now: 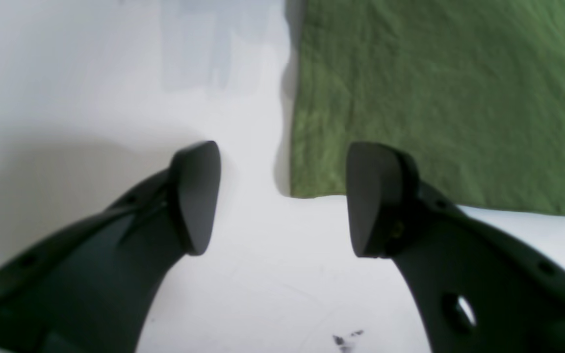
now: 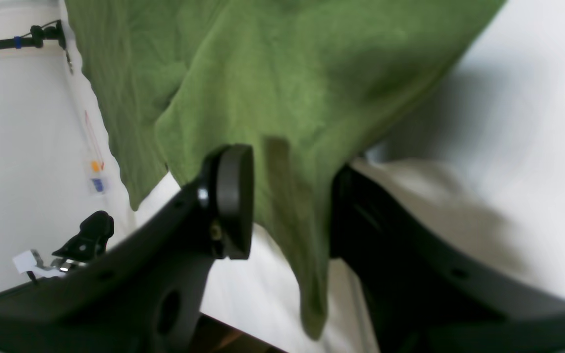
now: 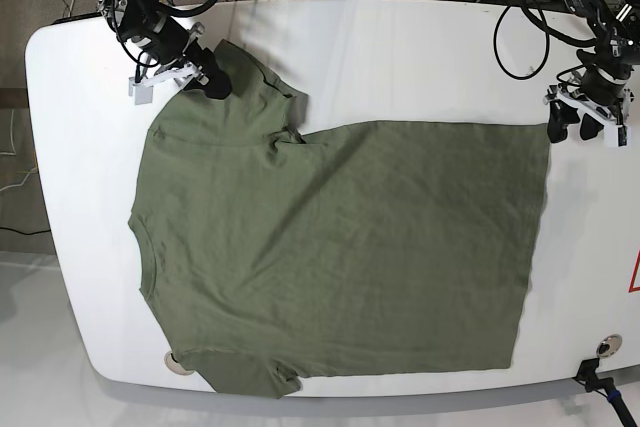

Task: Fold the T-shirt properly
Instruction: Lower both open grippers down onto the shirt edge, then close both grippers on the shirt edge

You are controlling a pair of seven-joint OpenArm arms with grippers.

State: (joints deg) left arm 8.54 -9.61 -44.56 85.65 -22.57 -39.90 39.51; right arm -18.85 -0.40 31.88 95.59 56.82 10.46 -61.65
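Spread flat on the desk (image 3: 400, 37), the T-shirt (image 3: 340, 257) remains unfolded; right fingers (image 2: 236, 201) are open around its far-left sleeve, left fingers (image 1: 196, 196) released.

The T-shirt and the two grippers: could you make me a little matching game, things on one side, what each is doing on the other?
Things:
1. T-shirt
2. left gripper
3. right gripper
4. table

States:
A. white, carrying everything
B. open over bare table beside the shirt's hem corner
C. spread out flat, olive green
D. has a sleeve's cloth between its fingers

Pairs: 1-C, 2-B, 3-D, 4-A
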